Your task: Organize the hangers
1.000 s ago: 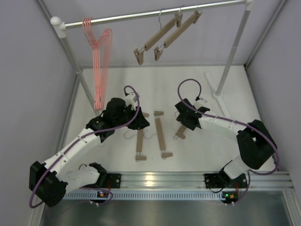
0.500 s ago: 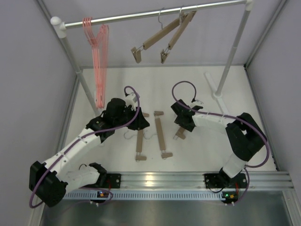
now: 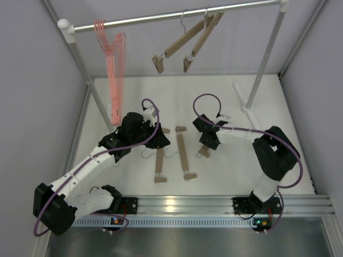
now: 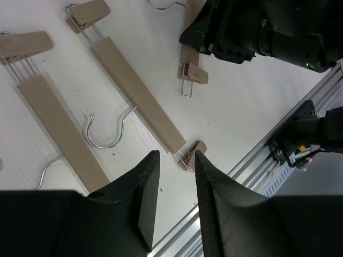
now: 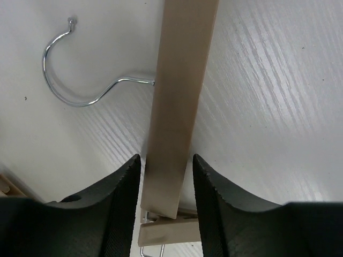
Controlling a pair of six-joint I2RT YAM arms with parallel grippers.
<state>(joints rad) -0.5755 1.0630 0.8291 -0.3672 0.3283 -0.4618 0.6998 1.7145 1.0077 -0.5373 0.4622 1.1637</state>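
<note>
My right claw [image 5: 166,160] was low over the desk [image 3: 230,171], its two fingers straddling the bar of a wooden hanger [image 5: 179,80] near its clip end. A sliver of desk showed beside one finger, so I could not tell whether I truly gripped it. That hanger's silver hook [image 5: 69,91] lay flat on the desk off to one side. My left claw [image 4: 176,156] hovered above the desk, its gap narrow and holding nothing. Below it lay two more wooden hangers [image 4: 136,93], side by side and not touching. Up on the rail [image 3: 161,18] a hung pair [image 3: 179,45] of wooden hangers slanted down to the left, and the pink wire hangers [image 3: 113,75] were bunched at the rail's left end.
</note>
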